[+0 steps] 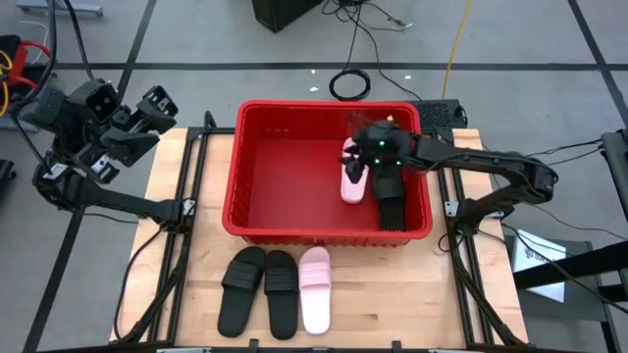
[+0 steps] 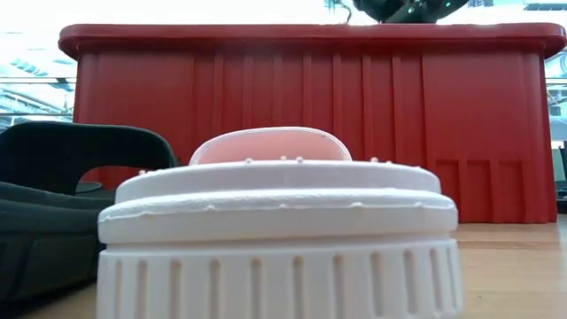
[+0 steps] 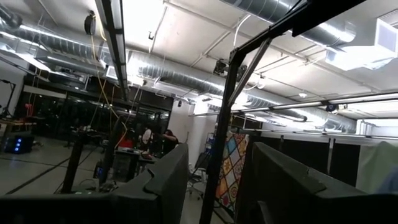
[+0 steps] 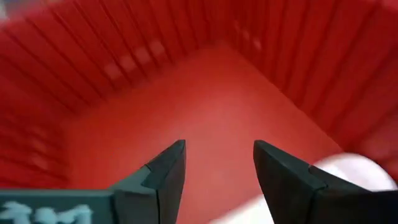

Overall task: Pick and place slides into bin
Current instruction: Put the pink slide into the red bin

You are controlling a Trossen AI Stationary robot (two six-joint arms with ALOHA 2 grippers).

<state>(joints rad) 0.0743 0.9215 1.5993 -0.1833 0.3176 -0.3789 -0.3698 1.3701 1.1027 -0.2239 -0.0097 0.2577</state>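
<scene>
Left gripper point(image 1: 157, 106) waits raised off table's far-left corner, fingers apart w/ nothing between; near edge of table point(image 1: 392, 294) holds two black slides point(image 1: 261, 289) beside a pink slide point(image 1: 315, 288); red bin point(image 1: 285, 176) contains pink slide point(image 1: 350, 176) & black slide point(image 1: 391, 208) at right, under right gripper point(image 4: 217, 171), jaws wide, empty.

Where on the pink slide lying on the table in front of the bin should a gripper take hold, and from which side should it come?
Probably the wide strap of the pink slide, from straight above. It lies sole-down beside two black slides, so its left side looks crowded, while the strap arches clear of the footbed, as the low view shows. One finger could go under the arch, one on top. The left gripper, open and raised off the table's left, is free.
</scene>
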